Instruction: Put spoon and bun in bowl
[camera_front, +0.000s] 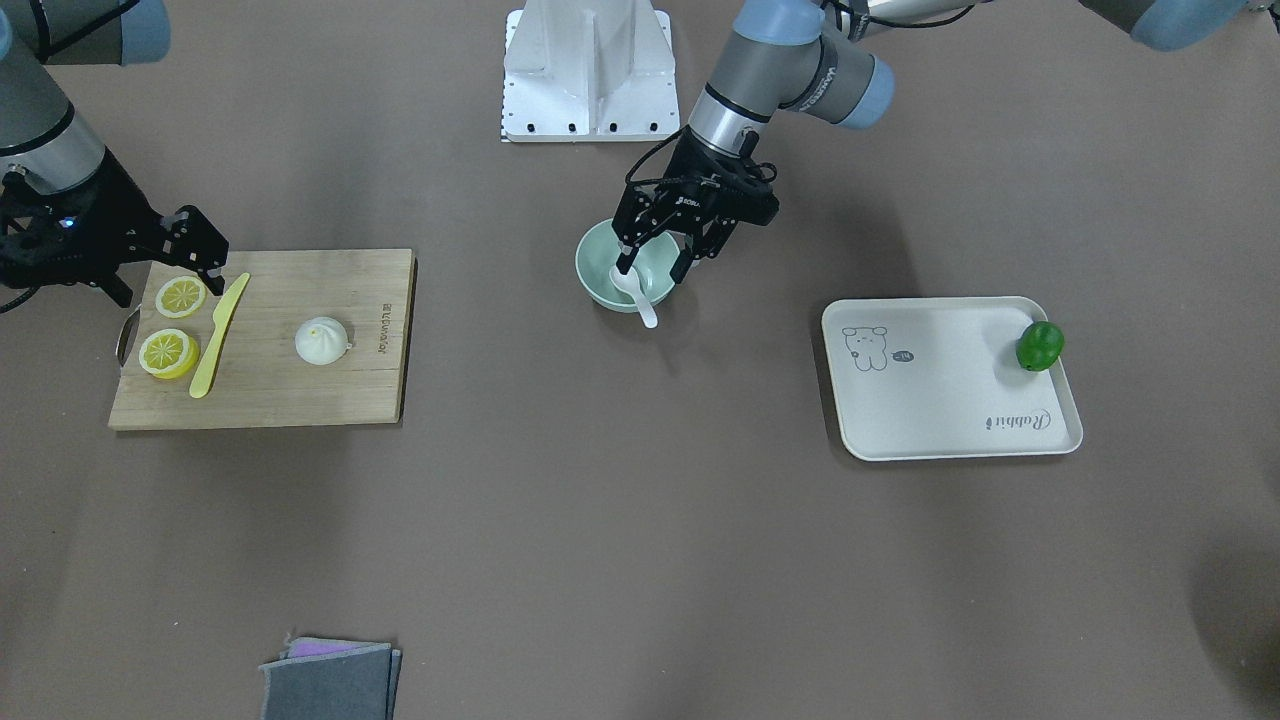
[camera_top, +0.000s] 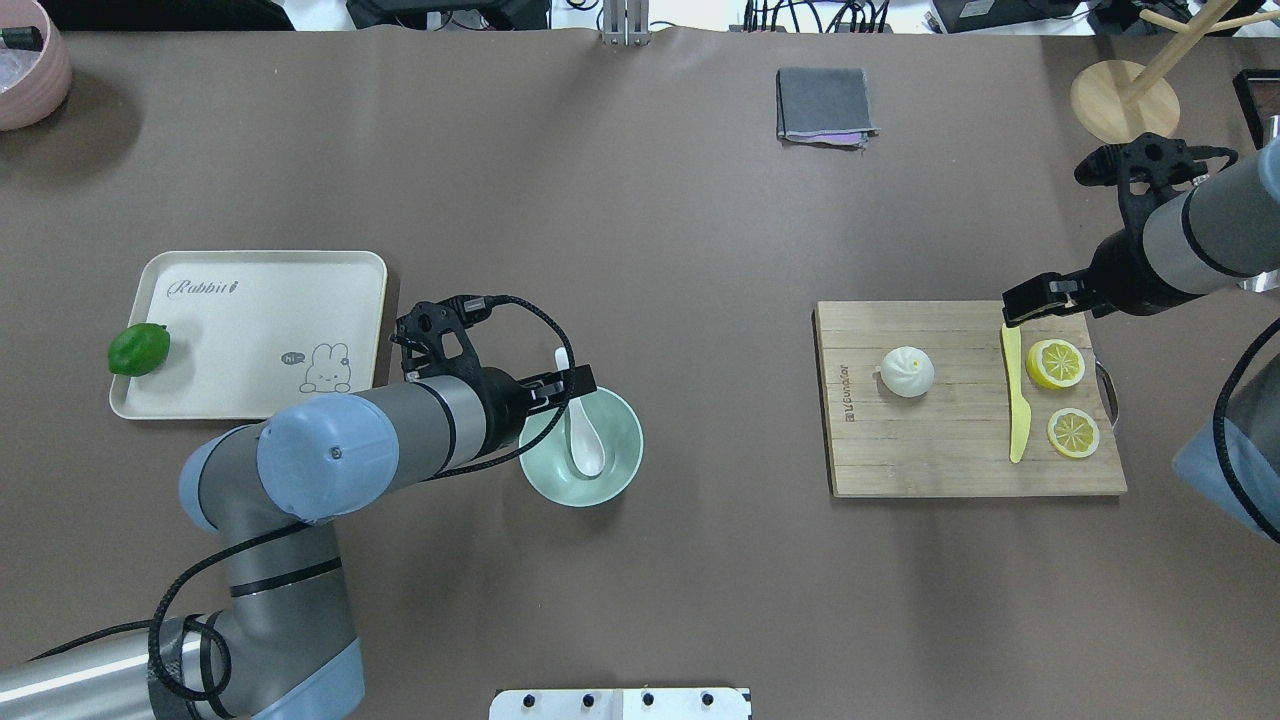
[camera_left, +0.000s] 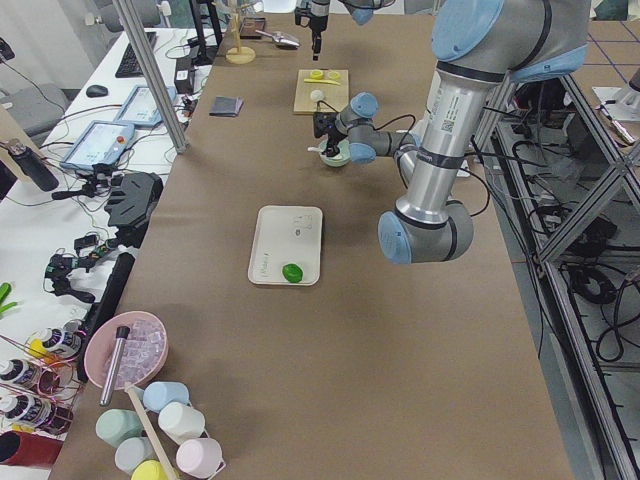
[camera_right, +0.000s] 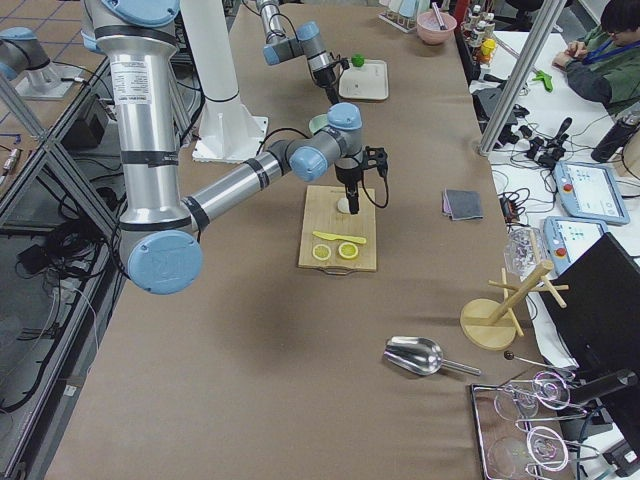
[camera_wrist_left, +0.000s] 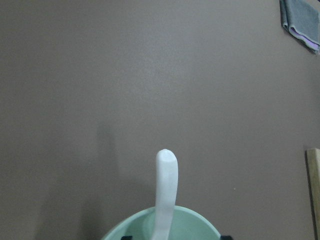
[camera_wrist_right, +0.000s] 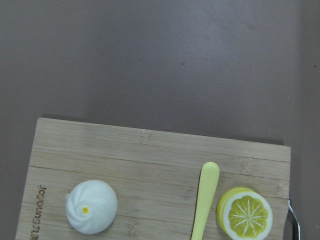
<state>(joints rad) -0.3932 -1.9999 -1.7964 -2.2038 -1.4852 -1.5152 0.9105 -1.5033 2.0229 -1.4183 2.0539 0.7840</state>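
The white spoon (camera_top: 583, 440) lies in the mint-green bowl (camera_top: 622, 473), scoop inside and handle leaning over the rim; it also shows in the front view (camera_front: 634, 292) and the left wrist view (camera_wrist_left: 166, 190). My left gripper (camera_front: 652, 272) hovers just above the bowl (camera_front: 598, 291), open, with its fingers either side of the spoon and apart from it. The white bun (camera_front: 321, 341) sits upright on the wooden cutting board (camera_front: 300, 400) and shows in the right wrist view (camera_wrist_right: 91, 206). My right gripper (camera_front: 165, 288) is open and empty above the board's lemon end.
Two lemon slices (camera_front: 180, 296) (camera_front: 167, 353) and a yellow plastic knife (camera_front: 218, 336) lie on the board beside the bun. An off-white tray (camera_front: 930, 410) holds a green fruit (camera_front: 1039, 346). A folded grey cloth (camera_front: 330, 680) lies at the operators' edge.
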